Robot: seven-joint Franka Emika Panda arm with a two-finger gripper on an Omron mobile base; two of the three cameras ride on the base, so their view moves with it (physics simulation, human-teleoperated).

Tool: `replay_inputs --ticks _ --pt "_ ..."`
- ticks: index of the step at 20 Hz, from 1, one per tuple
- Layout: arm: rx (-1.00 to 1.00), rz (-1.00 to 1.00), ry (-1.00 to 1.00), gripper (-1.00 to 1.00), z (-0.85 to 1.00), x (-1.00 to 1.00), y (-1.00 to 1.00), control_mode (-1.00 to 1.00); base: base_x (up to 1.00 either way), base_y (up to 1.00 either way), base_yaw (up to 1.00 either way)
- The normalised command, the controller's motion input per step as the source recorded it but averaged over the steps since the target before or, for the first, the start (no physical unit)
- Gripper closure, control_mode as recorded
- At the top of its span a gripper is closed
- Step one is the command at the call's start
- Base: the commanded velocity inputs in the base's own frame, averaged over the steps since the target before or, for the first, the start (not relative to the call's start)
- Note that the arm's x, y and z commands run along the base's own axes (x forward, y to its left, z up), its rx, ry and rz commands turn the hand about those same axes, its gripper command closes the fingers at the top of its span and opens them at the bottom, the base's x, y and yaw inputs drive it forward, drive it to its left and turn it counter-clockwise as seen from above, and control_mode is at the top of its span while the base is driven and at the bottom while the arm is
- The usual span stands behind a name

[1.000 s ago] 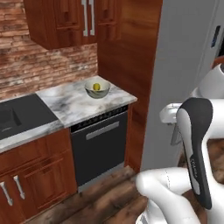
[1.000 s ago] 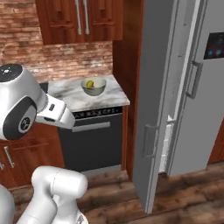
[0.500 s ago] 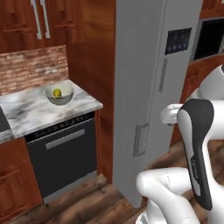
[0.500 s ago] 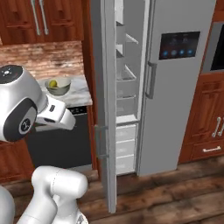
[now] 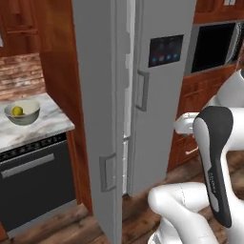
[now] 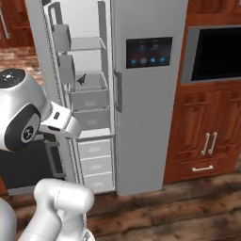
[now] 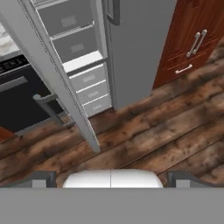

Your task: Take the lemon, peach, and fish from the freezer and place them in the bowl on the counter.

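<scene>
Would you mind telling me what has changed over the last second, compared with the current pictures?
The base has turned from the counter toward the freezer, so the whole scene slid left in both base views; the things themselves did not move. The open compartment now faces the right base view, with the fish on a shelf. The lemon stays in the bowl. The gripper stays open, holding nothing.

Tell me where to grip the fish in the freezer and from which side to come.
Grip the fish across its slim body, not the thin tail. It lies in the open freezer, on top of a grey drawer, the door bins to its left, so come from the front through the open door. Its small size hides its exact pose; the open gripper now points at the floor.
</scene>
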Motion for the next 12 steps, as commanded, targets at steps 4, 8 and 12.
replay_inputs --ticks 4,8,12 --pt "0.00 0.00 0.00 -1.00 0.00 0.00 0.00 1.00 0.19 -0.99 0.23" --pt "0.00 0.00 0.00 -1.00 0.00 0.00 0.00 1.00 0.50 -0.50 0.35" --pt "0.00 0.00 0.00 -1.00 0.00 0.00 0.00 1.00 0.58 -0.25 0.35"
